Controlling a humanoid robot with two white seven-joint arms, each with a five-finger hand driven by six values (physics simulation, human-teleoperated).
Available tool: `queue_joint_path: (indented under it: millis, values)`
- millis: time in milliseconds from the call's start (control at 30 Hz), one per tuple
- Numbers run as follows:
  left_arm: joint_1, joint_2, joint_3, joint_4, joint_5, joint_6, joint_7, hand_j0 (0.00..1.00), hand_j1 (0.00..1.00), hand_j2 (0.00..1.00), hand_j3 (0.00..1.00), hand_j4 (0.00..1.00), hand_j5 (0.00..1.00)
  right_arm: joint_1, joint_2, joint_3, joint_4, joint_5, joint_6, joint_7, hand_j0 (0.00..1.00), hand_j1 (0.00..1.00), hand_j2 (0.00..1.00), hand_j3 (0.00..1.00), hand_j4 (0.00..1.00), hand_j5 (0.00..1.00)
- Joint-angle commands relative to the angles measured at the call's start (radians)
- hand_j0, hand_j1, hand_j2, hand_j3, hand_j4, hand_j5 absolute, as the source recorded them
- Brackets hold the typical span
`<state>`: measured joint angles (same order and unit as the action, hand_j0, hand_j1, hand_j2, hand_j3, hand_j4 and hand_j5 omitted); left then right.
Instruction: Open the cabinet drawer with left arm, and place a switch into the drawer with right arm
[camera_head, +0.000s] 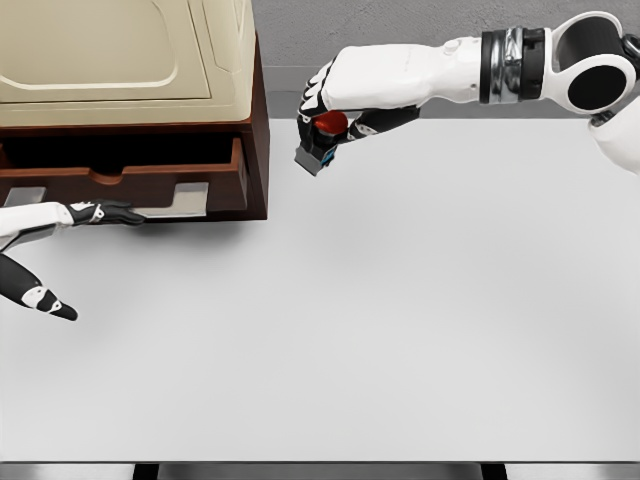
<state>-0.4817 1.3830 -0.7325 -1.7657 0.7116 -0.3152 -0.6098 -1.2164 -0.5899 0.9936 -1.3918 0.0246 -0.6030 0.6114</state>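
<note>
Right hand (325, 125) is curled round the switch (322, 140), a boxy grey base w/ glossy red button, held up off the matte white worktop (400, 330), just right of the dark wood cabinet (258, 150). Drawer (130, 180) is pulled out. Left hand (60, 250) has fingers spread, holding nothing.

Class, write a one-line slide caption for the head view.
Right hand carries switch toward the open drawer; left hand rests below.

Left hand (60, 255) low at left edge, fingers spread and extended, holding nothing. Right arm reaches in from upper right, forearm level; right hand (330, 110) curled in grasp.
</note>
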Motion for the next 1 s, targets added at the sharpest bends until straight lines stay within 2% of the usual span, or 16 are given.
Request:
queue_joint_path:
  millis: [0,633,967]
  values:
    - [0.000,0.014,-0.002,0.002,-0.014,0.001,-0.001,1.00,1.00,1.00,1.00,1.00,1.00,-0.002,-0.001,-0.001,-0.001,-0.006,0.003,-0.001,0.48,0.48,0.48,0.48,0.48,0.48]
    - [-0.003,0.025,-0.001,0.002,-0.014,0.001,-0.001,1.00,1.00,1.00,1.00,1.00,1.00,-0.014,0.001,-0.001,0.002,-0.011,0.006,-0.001,0.48,0.48,0.48,0.48,0.48,0.48]
    - [-0.011,0.039,0.033,0.002,0.000,-0.035,-0.001,1.00,1.00,1.00,1.00,1.00,1.00,-0.031,0.018,-0.007,0.002,-0.018,0.032,-0.001,0.48,0.48,0.48,0.48,0.48,0.48]
